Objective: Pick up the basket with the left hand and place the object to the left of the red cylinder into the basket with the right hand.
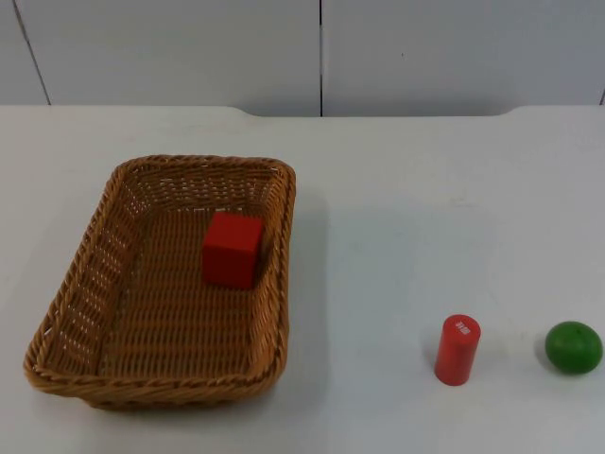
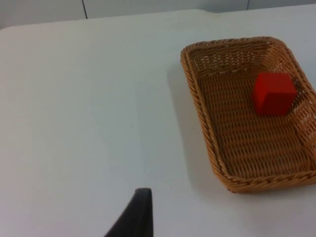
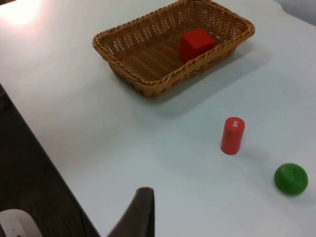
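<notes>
Wicker basket [image 1: 85, 284] resting on white table [image 1: 397, 236], red cube [image 1: 231, 250] inside it toward its 2 o'clock side, upright red cylinder [image 1: 458, 349] well apart at basket's 4 o'clock, green ball [image 1: 573, 347] near cylinder's 3 o'clock, both grippers' finger state cannot be told.

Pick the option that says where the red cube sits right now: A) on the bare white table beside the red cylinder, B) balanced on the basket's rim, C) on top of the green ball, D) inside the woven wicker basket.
D: the red cube rests on the floor of the brown woven wicker basket, near its right wall, while the upright red cylinder and green ball stand apart on the white table.
</notes>
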